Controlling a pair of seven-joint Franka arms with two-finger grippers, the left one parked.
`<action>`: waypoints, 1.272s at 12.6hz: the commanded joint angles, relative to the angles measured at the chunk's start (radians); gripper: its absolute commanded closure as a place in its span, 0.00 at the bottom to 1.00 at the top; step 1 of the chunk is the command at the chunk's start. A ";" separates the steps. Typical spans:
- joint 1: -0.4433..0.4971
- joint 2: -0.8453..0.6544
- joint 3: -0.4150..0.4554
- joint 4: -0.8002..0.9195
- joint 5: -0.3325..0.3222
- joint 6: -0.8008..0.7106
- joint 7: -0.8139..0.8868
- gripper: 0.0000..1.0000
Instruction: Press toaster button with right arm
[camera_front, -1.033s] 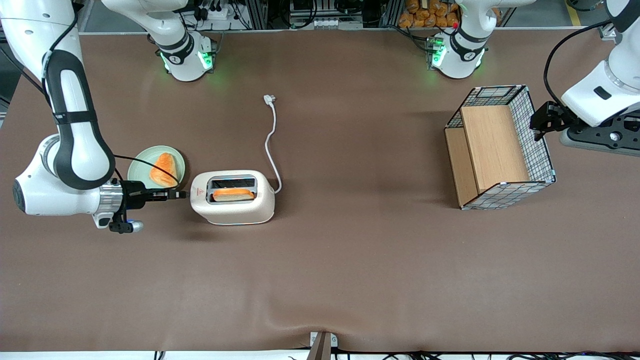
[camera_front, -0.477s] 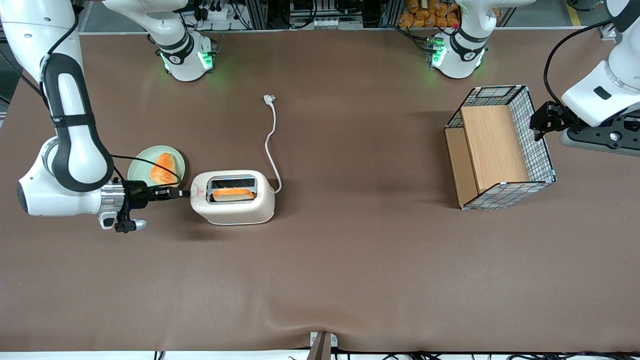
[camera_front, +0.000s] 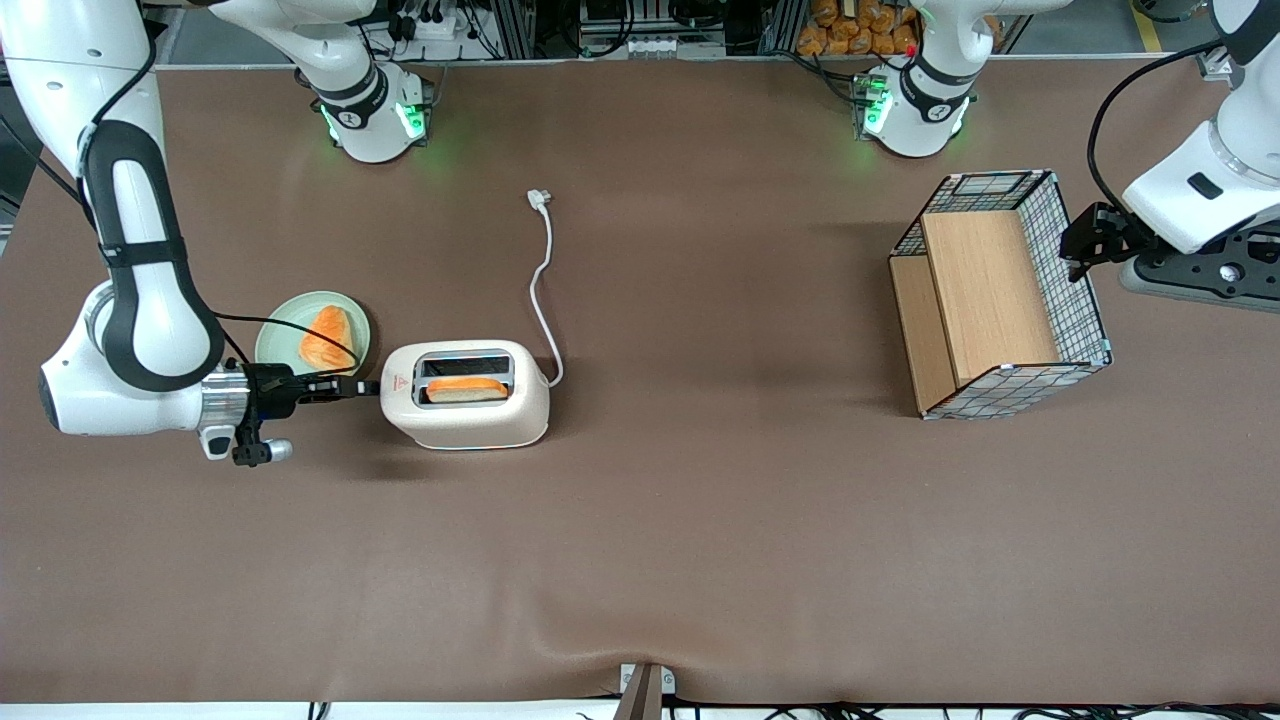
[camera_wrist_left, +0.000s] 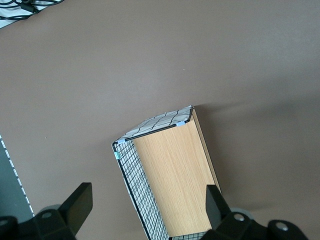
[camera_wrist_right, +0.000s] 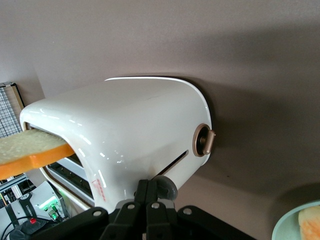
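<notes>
The cream-white toaster (camera_front: 465, 410) stands on the brown table with a bread slice (camera_front: 466, 388) in one slot. It fills the right wrist view (camera_wrist_right: 130, 130). The right arm's gripper (camera_front: 366, 386) slants down, its tips against the toaster's end face that points toward the working arm's end of the table. In the right wrist view the gripper (camera_wrist_right: 148, 184) is shut and empty. Its fingertips (camera_wrist_right: 141, 186) sit against the small grey toaster button (camera_wrist_right: 169, 189), at the top end of a slot in that face. A tan round dial (camera_wrist_right: 202, 141) sits on the same face.
A pale green plate (camera_front: 275, 345) with a bread piece (camera_front: 326, 338) lies just farther from the front camera than the gripper; its rim shows in the wrist view (camera_wrist_right: 285, 231). The white cord (camera_front: 543, 290) trails away from the toaster. A wire basket with wooden shelves (camera_front: 1000, 295) stands toward the parked arm's end.
The right arm's wrist and elbow have shifted slightly, while the gripper tips stay at the toaster's end face. The toaster and bread have not visibly moved.
</notes>
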 joint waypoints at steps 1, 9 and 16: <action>-0.023 0.034 0.007 0.000 0.027 0.000 -0.054 1.00; -0.035 0.100 0.006 0.002 0.081 0.013 -0.129 1.00; -0.024 0.130 0.006 0.003 0.083 0.062 -0.131 1.00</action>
